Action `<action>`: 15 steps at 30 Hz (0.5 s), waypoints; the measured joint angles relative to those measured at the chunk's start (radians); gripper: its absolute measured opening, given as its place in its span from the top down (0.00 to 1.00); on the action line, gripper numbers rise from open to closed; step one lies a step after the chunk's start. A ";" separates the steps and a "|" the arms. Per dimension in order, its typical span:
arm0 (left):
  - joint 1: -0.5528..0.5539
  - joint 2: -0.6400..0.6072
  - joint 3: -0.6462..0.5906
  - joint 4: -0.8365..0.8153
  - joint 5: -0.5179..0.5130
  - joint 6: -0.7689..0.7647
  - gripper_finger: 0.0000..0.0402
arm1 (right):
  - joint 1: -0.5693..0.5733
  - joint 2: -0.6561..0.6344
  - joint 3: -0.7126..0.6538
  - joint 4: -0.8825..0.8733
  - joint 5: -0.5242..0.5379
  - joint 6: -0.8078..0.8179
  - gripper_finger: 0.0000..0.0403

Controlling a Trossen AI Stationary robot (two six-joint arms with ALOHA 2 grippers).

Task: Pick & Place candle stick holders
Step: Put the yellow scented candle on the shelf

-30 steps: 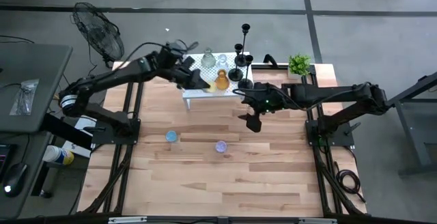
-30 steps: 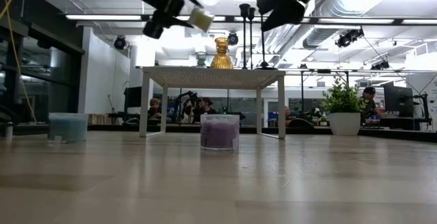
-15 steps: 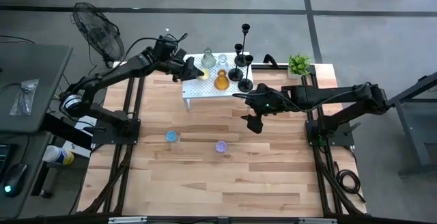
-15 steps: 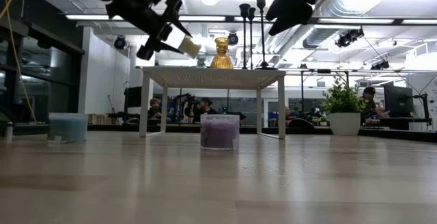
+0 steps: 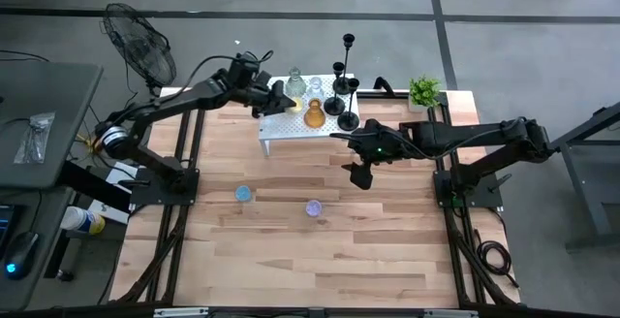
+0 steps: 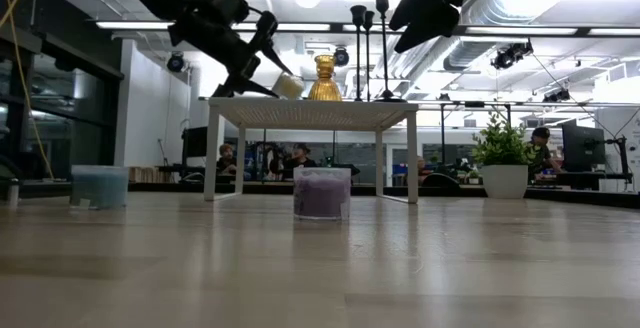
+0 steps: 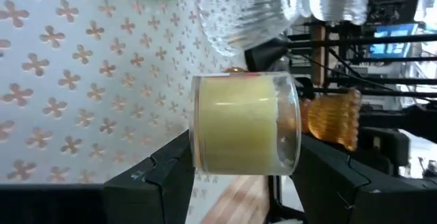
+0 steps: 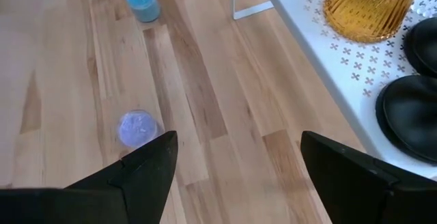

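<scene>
Left hand (image 7: 235, 176) grips the yellow glass holder (image 7: 246, 132) above the white stand (image 5: 291, 126); lower it level beside the amber holder (image 5: 315, 116).

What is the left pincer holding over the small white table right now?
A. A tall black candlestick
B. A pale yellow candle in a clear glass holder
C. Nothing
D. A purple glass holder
B. The left wrist view shows the left pincer clamped on a pale yellow candle in clear glass above the white perforated table.
</scene>
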 joint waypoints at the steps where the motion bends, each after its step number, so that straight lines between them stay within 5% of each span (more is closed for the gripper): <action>1: 0.000 0.004 0.000 0.002 -0.009 0.000 0.49 | 0.000 0.000 0.000 0.000 0.001 0.000 0.25; 15: 0.000 0.012 0.000 -0.006 -0.051 0.004 0.48 | 0.000 0.000 -0.001 0.000 0.023 -0.003 0.25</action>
